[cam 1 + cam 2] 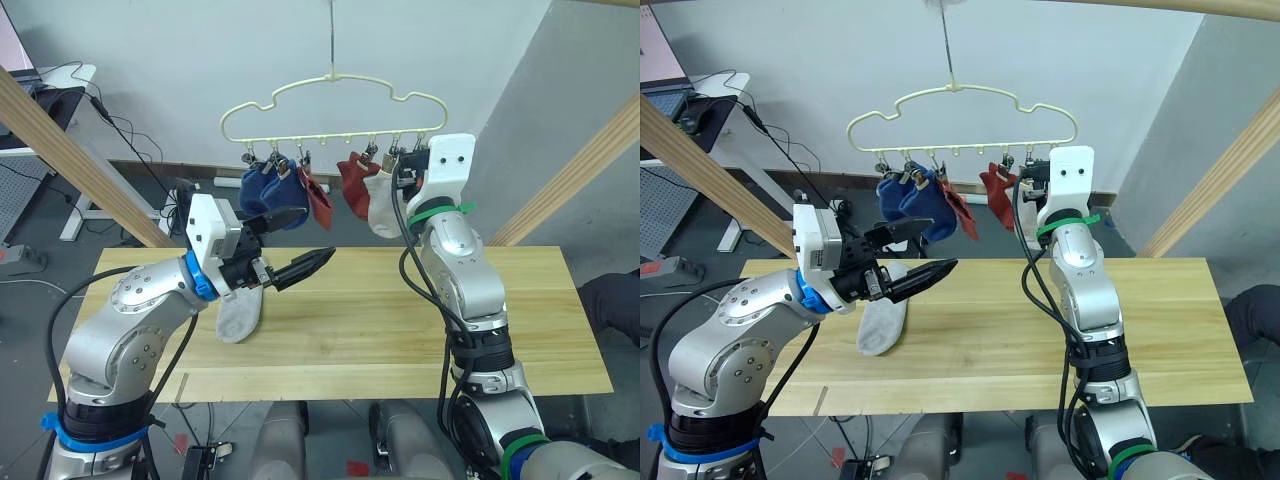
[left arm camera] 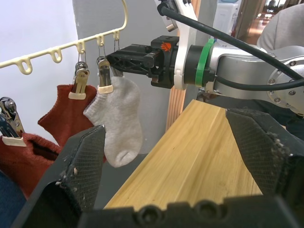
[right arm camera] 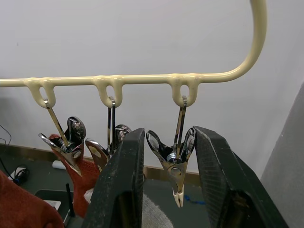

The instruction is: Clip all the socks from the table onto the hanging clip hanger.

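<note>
The pale-yellow clip hanger (image 1: 330, 77) hangs above the table's far edge. Clipped to it are two blue socks (image 1: 270, 190), two rust red socks (image 1: 355, 185) and one light grey sock (image 2: 118, 123). Another light grey sock (image 1: 240, 315) lies flat on the table (image 1: 400, 330), left of the middle. My left gripper (image 1: 318, 233) hovers well above and to the right of that sock, open and empty. My right gripper (image 3: 170, 137) is raised to the hanger's right end, open. Its fingers (image 3: 123, 180) stand close on either side of the last metal clip (image 3: 175, 166), which holds nothing.
Thick slanted wooden poles stand at the left (image 1: 70, 150) and at the right (image 1: 580, 170) of the table. A desk with cables (image 1: 60, 90) is at the back left. The table's right half is bare wood.
</note>
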{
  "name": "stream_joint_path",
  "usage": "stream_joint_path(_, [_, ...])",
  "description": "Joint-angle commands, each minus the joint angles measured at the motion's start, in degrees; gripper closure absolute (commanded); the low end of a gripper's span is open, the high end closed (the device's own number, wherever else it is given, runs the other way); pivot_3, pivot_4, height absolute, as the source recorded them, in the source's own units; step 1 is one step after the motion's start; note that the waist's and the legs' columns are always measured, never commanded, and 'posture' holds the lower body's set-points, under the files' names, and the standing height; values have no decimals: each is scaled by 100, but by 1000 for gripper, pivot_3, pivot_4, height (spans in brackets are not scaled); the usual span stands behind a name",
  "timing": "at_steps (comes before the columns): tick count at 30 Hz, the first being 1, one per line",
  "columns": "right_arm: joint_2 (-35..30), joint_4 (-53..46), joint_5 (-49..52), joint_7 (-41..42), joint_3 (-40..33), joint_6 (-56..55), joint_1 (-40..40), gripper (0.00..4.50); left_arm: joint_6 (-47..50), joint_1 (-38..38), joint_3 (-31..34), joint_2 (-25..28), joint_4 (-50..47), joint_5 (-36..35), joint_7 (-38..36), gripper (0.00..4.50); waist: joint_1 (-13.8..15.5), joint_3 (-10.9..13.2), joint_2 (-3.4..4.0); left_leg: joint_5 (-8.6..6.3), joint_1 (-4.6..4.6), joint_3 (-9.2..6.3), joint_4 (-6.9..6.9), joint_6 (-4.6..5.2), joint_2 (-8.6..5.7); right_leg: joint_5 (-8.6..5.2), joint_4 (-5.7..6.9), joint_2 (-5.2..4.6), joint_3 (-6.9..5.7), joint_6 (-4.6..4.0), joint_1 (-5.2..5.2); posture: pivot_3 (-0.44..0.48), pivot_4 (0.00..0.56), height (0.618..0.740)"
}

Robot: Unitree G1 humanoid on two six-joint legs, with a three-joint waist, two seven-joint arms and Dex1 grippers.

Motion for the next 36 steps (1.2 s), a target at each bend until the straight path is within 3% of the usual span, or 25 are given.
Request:
stream_joint_path(1, [38,-71,-27,-10,-54,-145,-139,2881,-132,16,-2,13,-101,6,-28,0,12,0,0,0,0,0,0,0,0,0,0,0,0,0,0,138,280,740])
stream_joint_path(4, [38,-61,-13,-10,-77,-151,-148,2881,-137,9,-9,9,-95,11,-26,0,29,0,0,0,0,0,0,0,0,0,0,0,0,0,-1,138,280,740])
stream_joint_path(11, [42,-49,-5,-36,-116,-167,-164,4483,-139,26,-7,4,-95,15,-21,0,41,0,0,0,0,1,0,0,0,0,0,0,0,0,-1,136,282,740])
stream_joint_path(18, [-18,-137,0,40,-147,-72,-127,4483,-142,75,-31,-7,-118,26,-7,0,41,0,0,1,0,1,0,0,0,0,0,0,1,0,-1,133,283,740])
stream_joint_path(22, [-387,-298,157,550,-147,267,-160,4483,-126,177,-71,95,-14,192,-3,0,54,0,0,1,0,0,0,1,-1,0,0,0,0,0,-1,127,282,740])
stream_joint_path(31, [-1947,-481,875,2371,-157,1665,-586,4483,-676,740,-541,328,1228,1989,567,0,53,0,0,-10,4,-1,-1,23,-1,0,0,0,0,0,0,79,281,740])
stream_joint_path(36, [-2089,-632,1460,2761,-427,2368,-764,4483,-742,417,-775,37,2081,2765,1217,0,54,0,0,-11,3,-2,0,27,-2,0,1,-3,-1,0,1,81,282,740])
